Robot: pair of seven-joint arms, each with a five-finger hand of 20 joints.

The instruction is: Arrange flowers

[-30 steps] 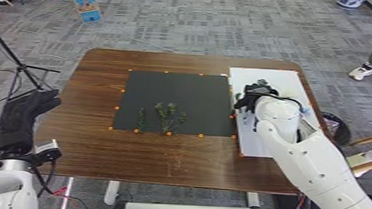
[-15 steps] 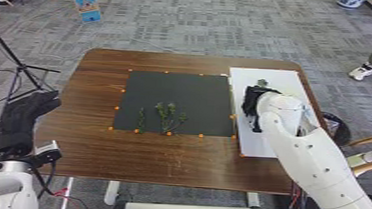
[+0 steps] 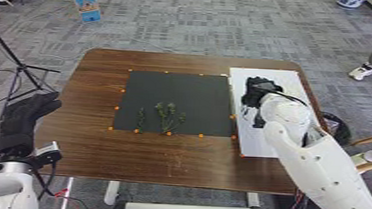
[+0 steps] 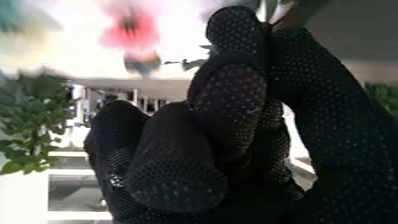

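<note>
The right robot hand [image 3: 258, 92], closed, its hold impossible to tell, has risen a little over the white board; slender, leafy green stems [image 3: 170, 112] lie nearer the counter's left edge.

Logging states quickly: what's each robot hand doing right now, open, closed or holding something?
Left robot hand: open, empty, off the table's left edge.
Right robot hand: over the white board; closed, but whether it holds anything cannot be told.

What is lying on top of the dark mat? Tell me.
A few green sprigs lie on the dark mat, near its edge closest to the robot. The part of the table under the mat is covered and cannot be seen.
</note>
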